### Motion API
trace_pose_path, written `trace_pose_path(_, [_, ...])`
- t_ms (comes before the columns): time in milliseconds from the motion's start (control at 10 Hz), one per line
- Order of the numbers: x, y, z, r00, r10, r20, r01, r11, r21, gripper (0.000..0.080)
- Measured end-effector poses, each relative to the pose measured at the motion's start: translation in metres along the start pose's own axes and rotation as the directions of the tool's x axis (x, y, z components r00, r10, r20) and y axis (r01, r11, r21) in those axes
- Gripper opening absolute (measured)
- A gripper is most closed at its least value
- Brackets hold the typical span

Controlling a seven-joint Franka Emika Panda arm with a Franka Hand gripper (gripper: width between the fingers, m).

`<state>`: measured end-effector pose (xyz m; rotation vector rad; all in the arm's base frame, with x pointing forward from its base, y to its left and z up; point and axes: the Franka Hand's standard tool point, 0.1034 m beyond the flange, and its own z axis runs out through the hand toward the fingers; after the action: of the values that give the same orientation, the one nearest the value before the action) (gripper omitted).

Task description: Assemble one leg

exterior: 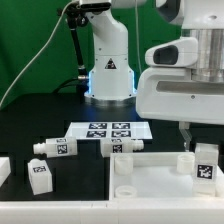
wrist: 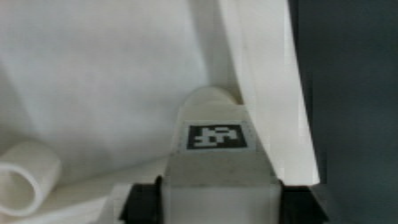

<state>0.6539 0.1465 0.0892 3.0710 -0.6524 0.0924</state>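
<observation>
The black tabletop (exterior: 35, 125) carries everything, with the arm's base (exterior: 108, 70) standing at its far side. Nearest the camera lies the square white top (exterior: 150, 195), shaped like a tray, filling the near middle and reaching toward the exterior view's right. Just beyond it, flat in the middle, is the marker board (exterior: 110, 129). Loose legs (exterior: 52, 148) lie on the tabletop along the board's near edge and out to the exterior view's left.

The leg (exterior: 205, 165) for this step is at the right-hand part of the top, upright, its tag facing the camera, standing in the corner socket, held by the gripper (exterior: 203, 150). In the wrist view the jaws are closed on the leg, one on each side of its wide body. The top's raised wall (wrist: 267, 60) is just beside it. A round white collar (wrist: 22, 180) sits off to one side; I cannot tell whether that is another socket.

By the look of it, the step is seating this leg in a corner of the top. To do it well:
- Hold the leg plumb.
- Keep its narrow end, hidden here, centred in the hole.
- Grip firmly while pressing or turning so the leg does not slip.
- Watch the wall, which is near enough to snag the leg.
</observation>
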Motion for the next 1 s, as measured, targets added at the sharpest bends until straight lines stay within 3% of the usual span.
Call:
trace_pose_path(300, [-0.0013,-0.0010,0.0009,0.912,0.408,0.035,-0.409,0.912,0.024,0.0281])
trace_pose_path(400, [0.0028,0.0018,0.0015,0.838,0.542,0.066,-0.544,0.838,0.036,0.0281])
trace_pose_path(600, [0.0069,0.0035,0.0010,0.796,0.600,0.084,-0.603,0.798,0.015,0.0281])
trace_pose_path(800, [0.0062,0.0032,0.0015,0.789,0.609,0.084,-0.612,0.791,0.014,0.0281])
trace_pose_path(900, [0.0062,0.0033,0.0016,0.805,0.588,0.083,-0.591,0.807,0.016,0.0468])
trace_pose_path(1000, [0.0060,0.0030,0.0016,0.805,0.588,0.083,-0.591,0.807,0.016,0.0586])
